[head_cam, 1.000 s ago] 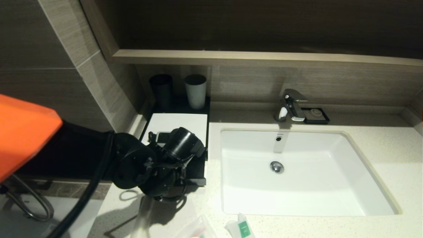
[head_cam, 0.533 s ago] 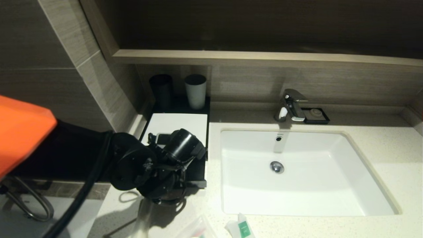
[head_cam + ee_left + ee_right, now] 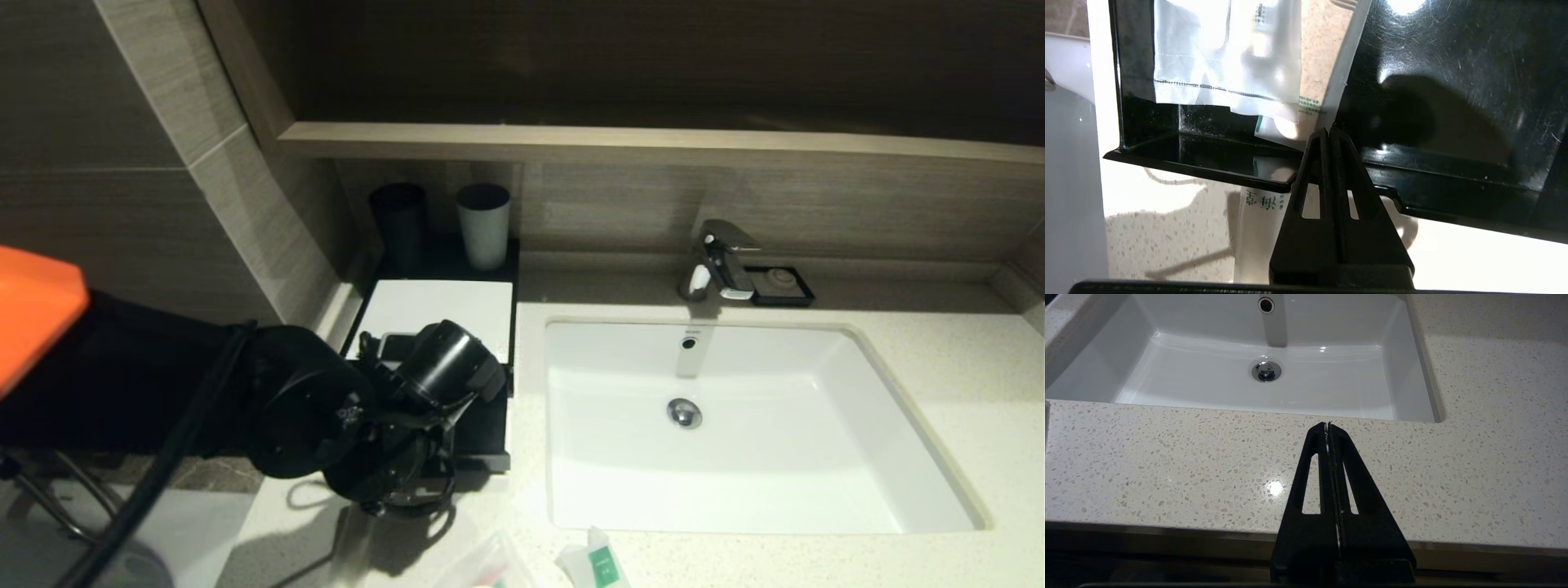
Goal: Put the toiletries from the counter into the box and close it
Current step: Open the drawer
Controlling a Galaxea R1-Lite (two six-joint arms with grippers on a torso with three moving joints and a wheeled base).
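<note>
Glossy black box, low rectangular tray drawer pulled out on speckled stone counter; holds crinkly clear packet and what looks like a thin sleeve. Left hand pressed together at drawer lip. Right hand closed, parked over counter front

- The head view looks forward and down from above the counter, taking in the basin, the box at the left and the far wall.
- The left wrist view sits very close over the box's open drawer, facing down.
- The right wrist view looks from the near counter edge toward the basin.
- Head and right wrist views share the basin; head and left wrist views share the drawer.
</note>
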